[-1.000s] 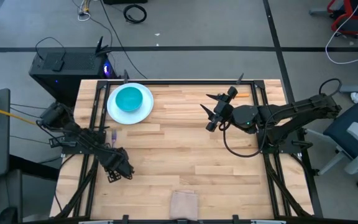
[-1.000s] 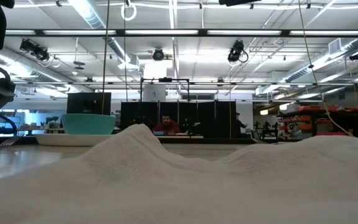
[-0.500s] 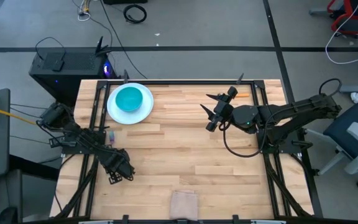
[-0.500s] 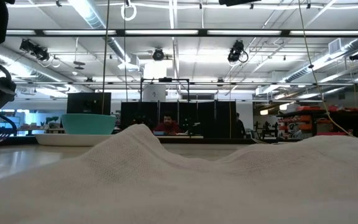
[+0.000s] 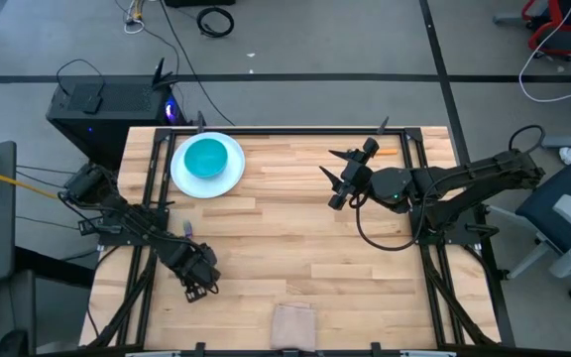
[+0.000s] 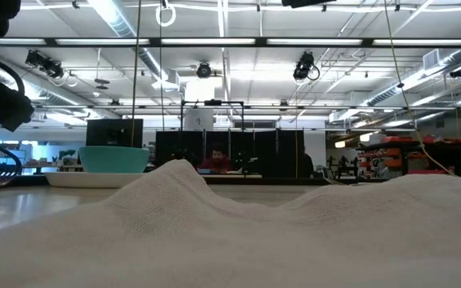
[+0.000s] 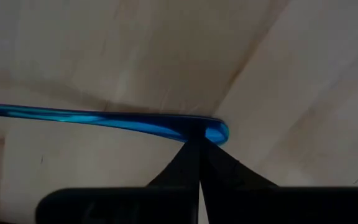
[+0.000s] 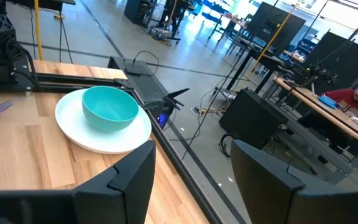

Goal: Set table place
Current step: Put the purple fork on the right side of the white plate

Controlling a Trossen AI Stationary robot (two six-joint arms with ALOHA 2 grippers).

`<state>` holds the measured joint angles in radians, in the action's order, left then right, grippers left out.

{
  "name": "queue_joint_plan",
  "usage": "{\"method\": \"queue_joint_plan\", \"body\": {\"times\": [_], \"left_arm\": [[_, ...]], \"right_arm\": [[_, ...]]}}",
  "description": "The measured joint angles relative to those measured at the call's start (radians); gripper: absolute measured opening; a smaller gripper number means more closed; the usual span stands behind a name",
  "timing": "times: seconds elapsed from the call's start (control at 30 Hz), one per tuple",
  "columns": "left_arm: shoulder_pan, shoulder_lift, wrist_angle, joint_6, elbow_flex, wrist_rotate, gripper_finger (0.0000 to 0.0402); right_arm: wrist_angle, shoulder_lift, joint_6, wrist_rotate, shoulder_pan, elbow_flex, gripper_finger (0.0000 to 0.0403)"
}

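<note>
A white plate (image 5: 228, 177) with a teal bowl (image 5: 206, 157) in it stands at the table's far left; both also show in the right wrist view (plate (image 8: 73, 127), bowl (image 8: 109, 107)). My left gripper (image 5: 200, 276) is low over the near left of the table, shut on the blue-handled fork (image 5: 187, 230), whose handle (image 7: 104, 119) crosses the left wrist view. My right gripper (image 5: 336, 177) hangs open over the table's far middle, holding nothing. The orange-handled spoon (image 5: 389, 152) lies by the far right rail. My left gripper pinches the fork by the free end of its blue handle (image 7: 216, 132) between the two shut fingertips (image 7: 188, 163). The fingers come from above and lie across the handle. The rest of the fork reaches away toward the far edge, close over the wood; whether it is lifted clear, I cannot tell.
A beige cloth (image 5: 292, 322) lies bunched at the near edge and fills the low view's foreground (image 6: 254, 232). Black rails (image 5: 154, 169) run along the table's left and right sides. Bare planks (image 5: 276, 233) lie between the arms. A person sits in the room beyond.
My left gripper has moved a little toward the table's near edge and right, staying shut on the fork. The fork has been drawn along with it, its far end shifting away from the left rail. The right arm has kept still.
</note>
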<state>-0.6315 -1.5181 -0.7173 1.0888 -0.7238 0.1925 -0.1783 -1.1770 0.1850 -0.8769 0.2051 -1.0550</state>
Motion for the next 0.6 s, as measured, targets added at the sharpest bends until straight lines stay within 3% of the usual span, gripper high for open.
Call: {"method": "queue_joint_plan", "body": {"times": [0.17,0.4,0.47,0.6], "left_arm": [[0.0,0.003,-0.029,0.0,-0.013,-0.011,0.0008],[0.0,0.005,-0.281,0.033,-0.157,-0.013,0.0014],[0.0,0.006,-0.375,0.15,-0.202,-0.039,0.0015],[0.0,0.006,-0.487,0.547,-0.235,-0.069,0.0006]], "right_arm": [[0.0,0.0,0.0,0.0,0.0,0.0,0.0215],[0.023,0.0,0.0,0.0,0.0,0.0,0.0215],[0.023,0.0,0.0,0.0,0.0,0.0,0.0215],[0.023,0.0,0.0,0.0,0.0,0.0,0.0215]]}}
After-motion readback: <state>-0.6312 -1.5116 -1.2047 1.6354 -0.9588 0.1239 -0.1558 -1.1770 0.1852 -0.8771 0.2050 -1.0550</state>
